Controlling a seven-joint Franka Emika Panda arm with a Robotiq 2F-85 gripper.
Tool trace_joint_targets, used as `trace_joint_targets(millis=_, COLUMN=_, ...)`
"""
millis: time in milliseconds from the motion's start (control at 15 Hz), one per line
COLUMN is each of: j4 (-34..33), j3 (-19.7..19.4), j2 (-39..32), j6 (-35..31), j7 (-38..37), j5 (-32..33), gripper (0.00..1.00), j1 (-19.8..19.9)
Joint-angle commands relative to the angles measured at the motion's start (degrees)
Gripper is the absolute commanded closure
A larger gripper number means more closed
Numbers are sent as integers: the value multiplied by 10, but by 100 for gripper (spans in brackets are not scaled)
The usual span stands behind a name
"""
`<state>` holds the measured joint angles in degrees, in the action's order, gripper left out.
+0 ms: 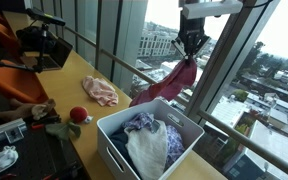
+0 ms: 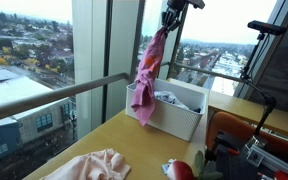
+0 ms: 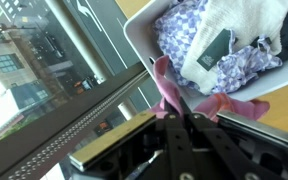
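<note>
Black metal pincer (image 3: 179, 118) fills the foreground of the wrist view, clamped tight on the top end of a long, limp magenta-pink cloth (image 3: 167, 85)! Just beyond sits the white rectangular plastic bin (image 3: 134, 35), and inside it a purple patterned garment (image 3: 184, 35) and a white garment (image 3: 249, 25) are piled together.

Out to both exterior views: the pincer (image 1: 191, 45) is high above the bin (image 1: 114, 150), over its window-side edge. The magenta-pink cloth (image 1: 169, 85) trails at a slant from the closed fingers. Its lower end (image 2: 144, 95) reaches the bin's rim (image 2: 179, 122) at that edge, partly outside the wall; whether it touches is hard to call.

Down on the light wooden counter (image 1: 79, 70) that carries the bin, a crumpled peach cloth (image 1: 101, 92) lies near the bin. A small red ball (image 1: 77, 115) sits closer to the bin's corner, both clear of the hanging cloth.
</note>
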<state>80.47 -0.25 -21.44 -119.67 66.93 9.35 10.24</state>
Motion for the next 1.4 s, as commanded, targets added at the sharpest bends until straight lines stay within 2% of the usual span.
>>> trace_joint_targets(millis=0, j4=-65, j3=-9, j2=-21, j6=33, j7=25, j5=-14, gripper=99, j1=7)
trace_joint_targets(millis=733, j4=-182, j3=-16, j2=-40, j6=59, j7=75, j5=-51, gripper=99, j1=53)
trace_joint_targets(millis=1000, j4=-185, j3=-6, j2=-34, j6=53, j7=86, j5=-49, gripper=99, j1=64)
trace_joint_targets(millis=1333, j4=-146, j3=-2, j2=-32, j6=40, j7=91, j5=-45, gripper=99, j1=61)
